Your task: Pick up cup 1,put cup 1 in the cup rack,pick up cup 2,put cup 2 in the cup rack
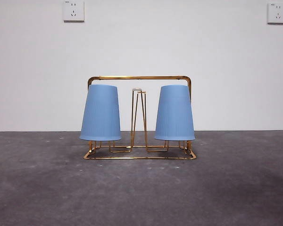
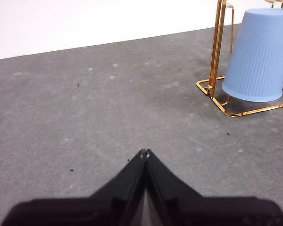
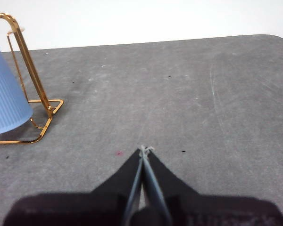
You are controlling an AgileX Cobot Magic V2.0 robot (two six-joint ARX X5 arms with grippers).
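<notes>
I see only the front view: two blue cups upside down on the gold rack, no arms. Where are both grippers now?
Observer: The left gripper is shut, empty, over bare table beside the cup rack.
Operator: And the right one?
Observer: The right gripper is also shut and empty, on the rack's other side.
Operator: Does either one touch a cup?
Observer: No. Each wrist view shows a clear gap to the nearest blue cup.

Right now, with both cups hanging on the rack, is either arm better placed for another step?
Neither. Both blue cups already sit upside down on the cup rack. The left gripper and right gripper are shut, apart from it.
</notes>
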